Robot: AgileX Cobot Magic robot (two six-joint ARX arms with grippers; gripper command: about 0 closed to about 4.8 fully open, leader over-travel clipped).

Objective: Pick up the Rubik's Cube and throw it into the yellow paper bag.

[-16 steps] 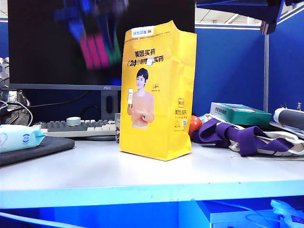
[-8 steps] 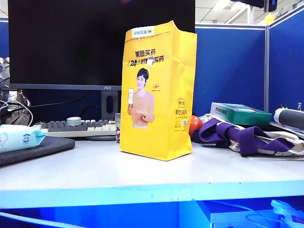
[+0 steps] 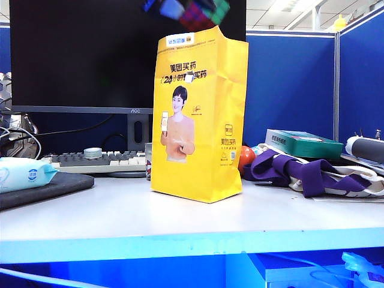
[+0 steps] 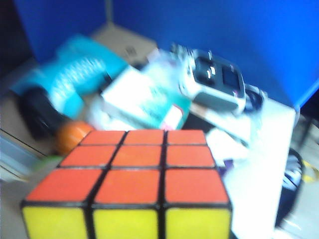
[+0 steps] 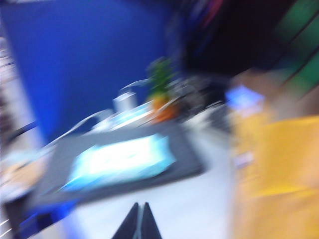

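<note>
The Rubik's Cube (image 3: 201,12) shows blurred at the top edge of the exterior view, just above the open mouth of the yellow paper bag (image 3: 198,120), which stands upright mid-table. In the left wrist view the Rubik's Cube (image 4: 134,184) fills the near field, sharp against a blurred background, red face up and yellow face toward the camera. My left gripper is shut on it, its fingers hidden behind the cube. My right gripper (image 5: 140,205) is shut and empty, over the table beside the yellow paper bag (image 5: 279,169).
Behind the bag stand a black monitor (image 3: 78,54) and a keyboard (image 3: 99,161). A wipes pack (image 3: 24,173) lies on a dark pad at the left. An orange ball (image 3: 246,157), purple straps (image 3: 306,174) and a green box (image 3: 303,143) crowd the right side.
A second ago the blurred cube, held in my left gripper, hung at the upper left of the bag, then left the view. Now the cube has come back in at the top, right above the bag's mouth.
</note>
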